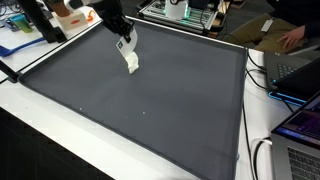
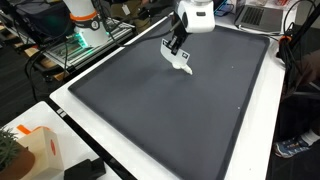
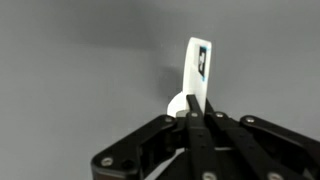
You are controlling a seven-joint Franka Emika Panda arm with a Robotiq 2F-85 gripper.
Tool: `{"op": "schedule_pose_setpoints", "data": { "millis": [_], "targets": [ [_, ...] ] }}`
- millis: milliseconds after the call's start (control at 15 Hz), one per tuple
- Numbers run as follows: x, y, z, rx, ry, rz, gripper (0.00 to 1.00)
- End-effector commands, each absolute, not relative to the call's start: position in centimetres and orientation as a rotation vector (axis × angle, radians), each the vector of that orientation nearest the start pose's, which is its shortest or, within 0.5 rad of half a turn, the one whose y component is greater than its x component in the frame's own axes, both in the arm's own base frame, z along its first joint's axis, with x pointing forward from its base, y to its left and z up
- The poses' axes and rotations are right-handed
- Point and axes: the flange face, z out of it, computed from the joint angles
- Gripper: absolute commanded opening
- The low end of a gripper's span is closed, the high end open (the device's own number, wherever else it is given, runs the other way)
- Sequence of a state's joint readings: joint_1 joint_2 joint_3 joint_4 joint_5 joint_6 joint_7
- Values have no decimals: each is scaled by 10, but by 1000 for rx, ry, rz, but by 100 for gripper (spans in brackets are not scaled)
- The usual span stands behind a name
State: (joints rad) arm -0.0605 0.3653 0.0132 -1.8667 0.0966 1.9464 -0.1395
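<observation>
Single arm, gripper over the far part of a dark mat that covers most of the table.

Jaws: pressed together on a small white piece. In the wrist view they pinch part of it, and the rest stands out past the fingertips.

Piece: soft and crumpled. In both exterior views it hangs below the gripper, white piece tilted, free end lowest and pointing toward the mat.

Free end is very near the mat. Cannot tell whether it touches.

Nothing else lies on the mat near the piece, and the mat edges are well apart from it.

Surroundings: laptop off the mat at one side of the table, and an orange-and-white box beyond the near corner.
</observation>
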Motion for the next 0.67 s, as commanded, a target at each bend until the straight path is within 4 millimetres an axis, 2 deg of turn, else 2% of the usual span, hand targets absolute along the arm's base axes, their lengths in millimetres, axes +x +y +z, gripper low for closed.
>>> {"op": "schedule_pose_setpoints", "data": {
  "millis": [0,267,467,600],
  "targets": [
    [573,-48,346,-2911,-130,358,1],
    [555,-41,355,-2768,-230,386,1],
    [544,-29,352,-2750,-258,397,1],
    [532,-24,361,-2721,-374,299,1]
  ]
}}
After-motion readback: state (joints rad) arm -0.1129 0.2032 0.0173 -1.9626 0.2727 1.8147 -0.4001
